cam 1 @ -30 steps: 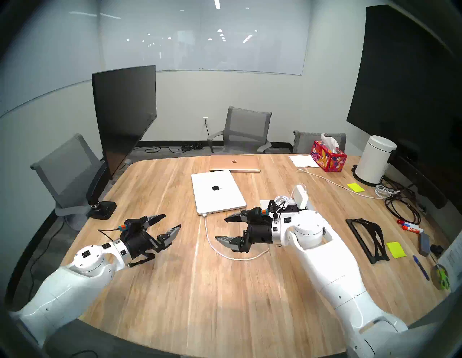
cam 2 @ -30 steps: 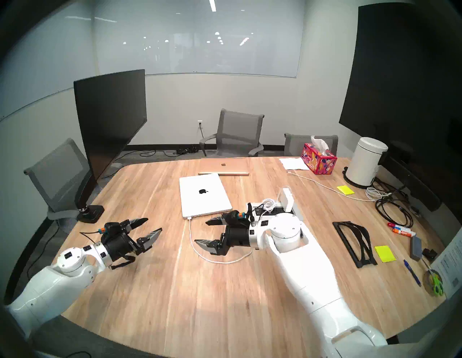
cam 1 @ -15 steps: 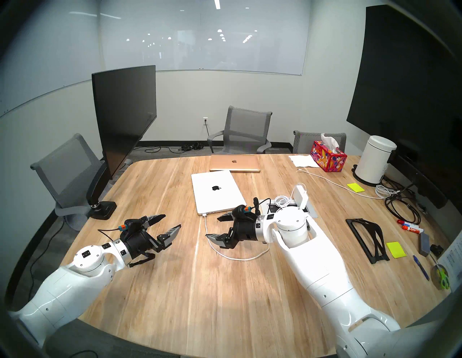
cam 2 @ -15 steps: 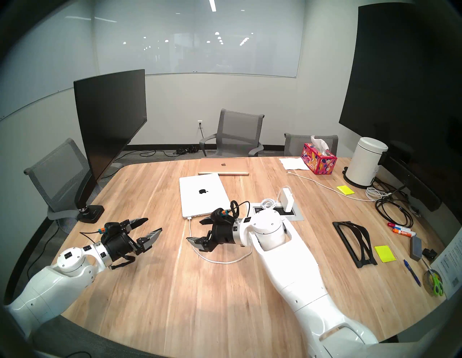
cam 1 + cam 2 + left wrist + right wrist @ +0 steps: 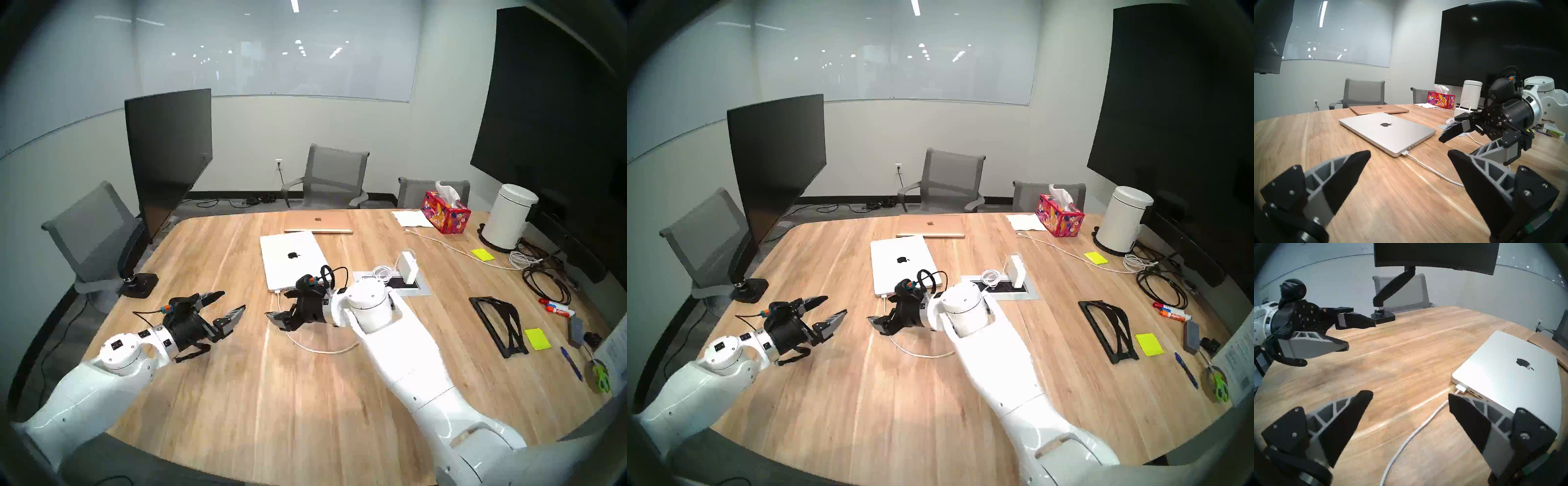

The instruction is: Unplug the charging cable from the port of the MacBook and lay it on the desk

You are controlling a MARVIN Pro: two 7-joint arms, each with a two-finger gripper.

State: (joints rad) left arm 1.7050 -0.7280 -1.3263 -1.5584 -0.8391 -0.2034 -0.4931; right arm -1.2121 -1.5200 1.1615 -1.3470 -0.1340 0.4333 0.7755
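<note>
The silver MacBook (image 5: 293, 259) lies closed in the middle of the wood-grain desk (image 5: 271, 407). The charging cable (image 5: 315, 349) is plugged in at its near-left corner by the flat connector (image 5: 1461, 389). It loops over the desk towards the white power brick (image 5: 407, 266). My right gripper (image 5: 280, 305) is open and low over the desk, with the cord (image 5: 1415, 433) between its fingers. The connector lies just ahead of one fingertip (image 5: 1451, 395). My left gripper (image 5: 233, 300) is open and empty, left of the cable, facing the MacBook (image 5: 1388, 130).
A gold laptop (image 5: 319, 220) lies behind the MacBook. A monitor (image 5: 169, 152) on an arm with a base (image 5: 139, 285) stands at the left. A socket box (image 5: 403, 283), tissue box (image 5: 446, 212), white canister (image 5: 509, 217), black cable coils (image 5: 543, 281) and a black stand (image 5: 498, 322) are at the right.
My right gripper has moved left along the MacBook's front edge to the connector, over the cord. My left arm has not moved. The cable is still plugged in.
</note>
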